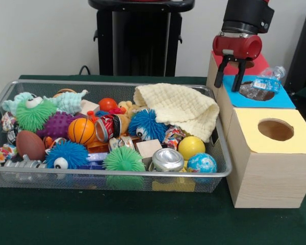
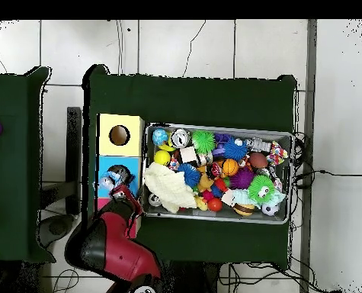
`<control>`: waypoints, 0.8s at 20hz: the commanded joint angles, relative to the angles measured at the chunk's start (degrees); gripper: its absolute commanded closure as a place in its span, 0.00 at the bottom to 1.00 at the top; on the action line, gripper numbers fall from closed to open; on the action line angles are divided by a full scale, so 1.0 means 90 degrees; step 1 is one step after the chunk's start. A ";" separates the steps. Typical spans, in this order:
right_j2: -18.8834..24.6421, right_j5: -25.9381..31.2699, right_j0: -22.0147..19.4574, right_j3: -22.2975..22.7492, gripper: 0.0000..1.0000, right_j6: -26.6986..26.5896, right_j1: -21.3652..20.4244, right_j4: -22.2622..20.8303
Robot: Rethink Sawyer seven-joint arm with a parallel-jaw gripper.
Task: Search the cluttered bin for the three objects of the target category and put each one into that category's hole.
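Front view: bottle (image 1: pixel 268 83) lies just beside the open claw (image 1: pixel 230 75) (blue box).

The bin (image 1: pixel 110 174) is a wide, shallow basket of silver wire mesh with a rounded rim, sitting flat on the green table and packed with toys, balls and a cream cloth. Beside it, on the blue-topped box, one crushed bottle shows: clear plastic with a blue and white label around it, lying at the far edge of that box's hole (partly over the opening). From overhead the bottle (image 2: pixel 110 181) lies just beside the bin's end.
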 commanded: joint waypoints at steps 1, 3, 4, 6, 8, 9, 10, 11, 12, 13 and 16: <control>0.0728 0.1084 -0.0575 -0.0313 0.00 0.0952 -0.0058 -0.0277; 0.0617 0.1390 -0.0675 -0.0141 0.00 0.0823 -0.0413 -0.0403; 0.0575 0.1515 -0.0728 -0.0102 0.00 0.0763 -0.0534 -0.0464; 0.0549 0.1781 -0.0960 -0.0011 0.00 0.0638 -0.0803 -0.0700; 0.0420 0.2187 -0.1108 0.0071 0.00 0.0467 -0.1157 -0.0860; 0.0403 0.2294 -0.1162 0.0082 0.00 0.0447 -0.1245 -0.0923; 0.0350 0.2463 -0.1204 0.0070 0.00 0.0387 -0.1343 -0.0973; 0.0297 0.2631 -0.1246 0.0058 0.00 0.0326 -0.1442 -0.1022; 0.0255 0.2727 -0.1260 0.0037 0.00 0.0310 -0.1491 -0.1072; 0.0225 0.2868 -0.1301 0.0036 0.00 0.0289 -0.1593 -0.1120; 0.0120 0.2995 -0.1208 -0.0034 0.00 0.0366 -0.1612 -0.1154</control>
